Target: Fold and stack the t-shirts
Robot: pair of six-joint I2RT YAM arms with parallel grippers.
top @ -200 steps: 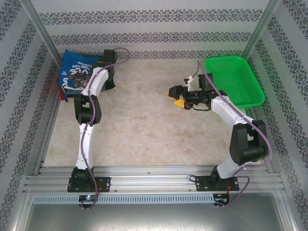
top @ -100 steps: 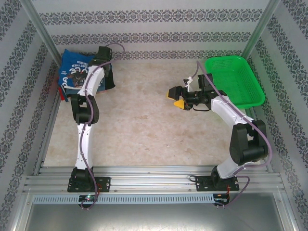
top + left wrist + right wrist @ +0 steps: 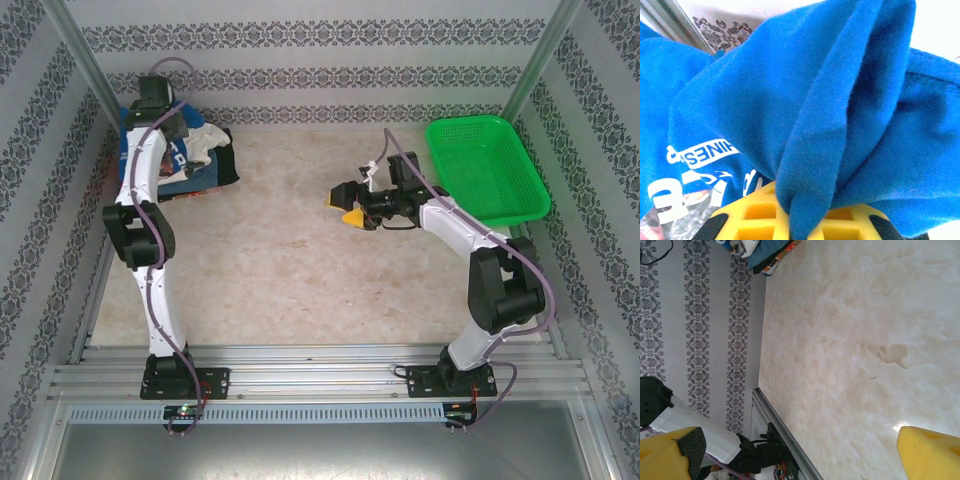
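Pinched a gathered ridge of the royal-blue t-shirt in the left pincer, clamped on the soft cloth at the far-left corner of the surface. Found that shirt heaped there against a white shirt and a dark shirt, all crowded close under the patterned wall. Held the right pincer wide and empty above the middle of the surface, well apart from the heap and from the green basket at the far-right corner. Judged the blue shirt not yet spread or folded. Risked, on any pull from here, dragging the white and dark shirts along, given how closely the three lay together. Risked also losing the grip, given a bite on a bunched ridge rather than on a hem or shoulder. Risked a twisted, lopsided drape with a single pincer bearing the whole garment, and a snag against the wall so near behind that corner.
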